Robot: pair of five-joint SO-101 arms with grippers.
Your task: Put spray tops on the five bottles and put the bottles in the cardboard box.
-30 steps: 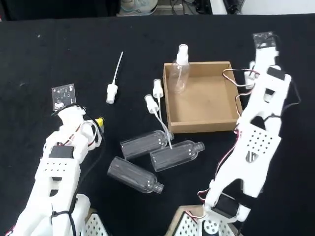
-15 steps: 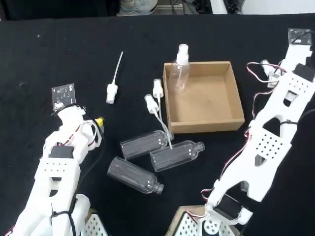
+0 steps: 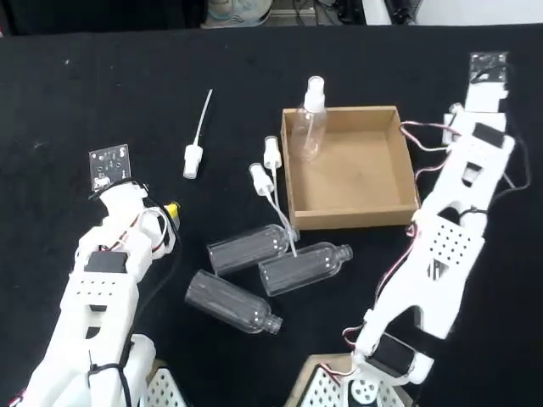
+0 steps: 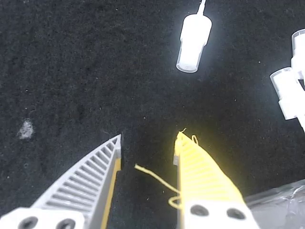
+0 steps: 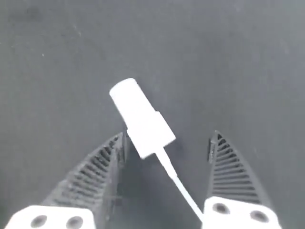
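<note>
The cardboard box [image 3: 356,174] sat open on the black table [image 3: 102,76], with one capped bottle [image 3: 311,123] standing upright in a corner of it. Three uncapped bottles [image 3: 303,267] lay on their sides just outside the box, off its near left corner; two of them touched each other and the third lay a little farther from the box. Two spray tops [image 3: 271,153] lay close against the left side of the box, their tubes running toward the bottles. A third spray top [image 3: 193,157] lay farther out from the box.

The left gripper [image 4: 148,138] hung over bare table on the left side of the box, its fingers spread apart and holding nothing. The third spray top [image 4: 193,43] lay well ahead of its tips.

The right arm [image 3: 462,170] stretched along the opposite side of the box. The right gripper [image 5: 167,138] was spread wide over a fourth spray top [image 5: 141,119]. The top's head lay just past the fingertips, nearer one finger, and its tube ran back between the two. Whether that finger touched it could not be told.
</note>
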